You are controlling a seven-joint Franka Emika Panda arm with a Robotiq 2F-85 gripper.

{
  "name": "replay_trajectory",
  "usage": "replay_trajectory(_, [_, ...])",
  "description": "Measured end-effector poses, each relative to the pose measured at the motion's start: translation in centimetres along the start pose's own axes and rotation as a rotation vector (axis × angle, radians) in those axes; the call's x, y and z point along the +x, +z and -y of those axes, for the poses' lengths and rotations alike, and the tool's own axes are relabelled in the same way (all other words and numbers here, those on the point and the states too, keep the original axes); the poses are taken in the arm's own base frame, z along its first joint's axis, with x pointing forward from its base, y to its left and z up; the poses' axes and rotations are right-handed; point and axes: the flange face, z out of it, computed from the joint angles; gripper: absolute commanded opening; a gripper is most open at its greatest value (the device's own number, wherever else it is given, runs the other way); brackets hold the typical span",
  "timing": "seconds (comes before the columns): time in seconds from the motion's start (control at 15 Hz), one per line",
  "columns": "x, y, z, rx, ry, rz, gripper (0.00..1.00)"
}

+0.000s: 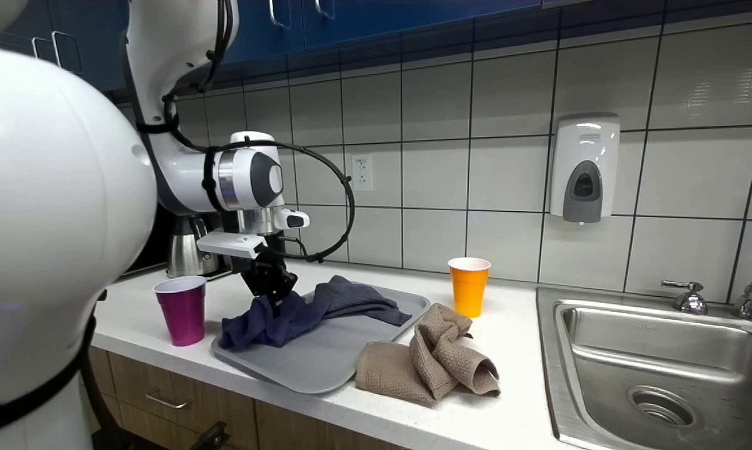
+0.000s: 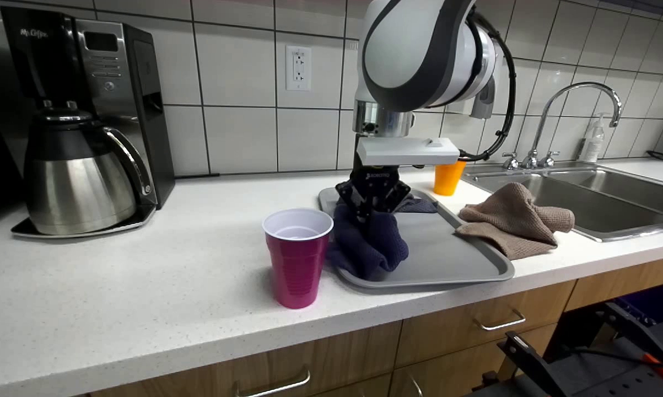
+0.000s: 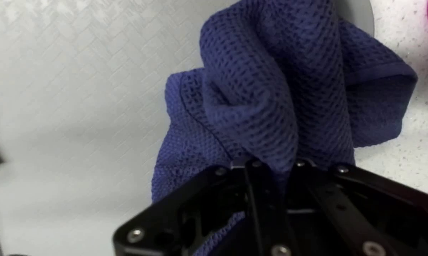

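Observation:
My gripper points down at the left part of the grey tray. It also shows in the other views. Its fingers are closed on a fold of the navy cloth, pinched between the fingertips. The navy cloth shows in both exterior views, bunched on the tray, with part over its rim. A greyer blue cloth lies behind it on the tray; I cannot tell if it is separate. A magenta cup stands upright close beside the tray.
A brown cloth lies crumpled at the tray's other side. An orange cup stands behind it near the tiled wall. A steel sink is set in the counter beyond. A coffee maker stands at the far end. The counter's front edge runs close by.

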Motion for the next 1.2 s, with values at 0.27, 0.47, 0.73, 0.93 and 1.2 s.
replay_trajectory(0.27, [0.0, -0.4, 0.0, 0.002, 0.004, -0.003, 0.02])
replay_trajectory(0.47, [0.1, -1.4, -0.1, 0.005, 0.005, -0.021, 0.02])
replay_trajectory(0.73, [0.4, -3.9, -0.1, 0.011, 0.005, -0.060, 0.02])
replay_trajectory(0.93, [0.7, -6.2, 0.0, 0.017, 0.003, -0.097, 0.02])
replay_trajectory(1.2, [1.1, -8.8, 0.4, 0.028, -0.005, -0.149, 0.02])
